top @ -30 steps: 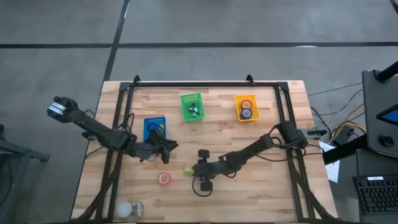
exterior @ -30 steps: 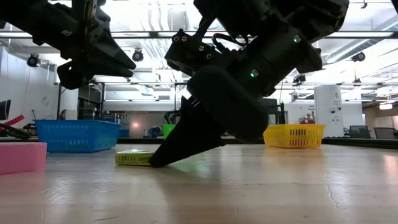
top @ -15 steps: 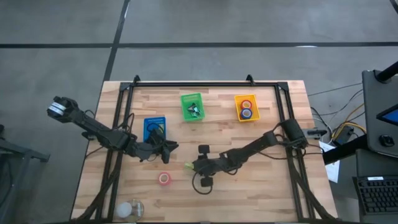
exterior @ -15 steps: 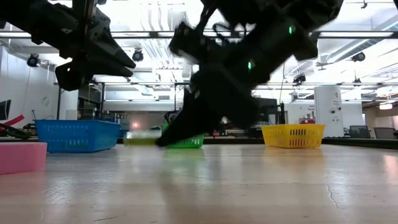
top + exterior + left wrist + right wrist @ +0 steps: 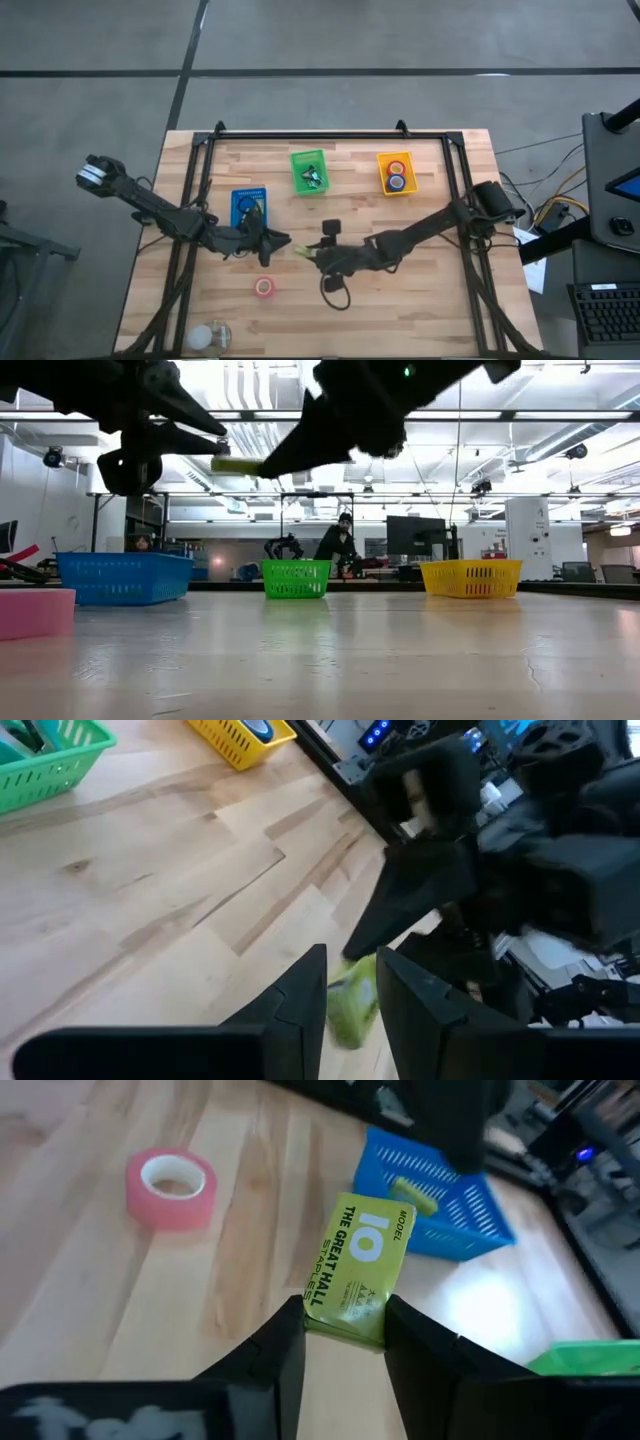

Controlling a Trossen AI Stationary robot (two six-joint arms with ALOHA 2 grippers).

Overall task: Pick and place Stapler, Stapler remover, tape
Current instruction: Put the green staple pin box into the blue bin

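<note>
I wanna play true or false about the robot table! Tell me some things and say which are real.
1. The right gripper holds a yellow-green staples box. True.
2. The box rests on the table. False: it is lifted in the air.
3. A red tape roll lies on the table. True.
4. The yellow basket is empty. False: it holds a red and a blue roll.
5. There are three baskets, blue, green and yellow. True.
</note>
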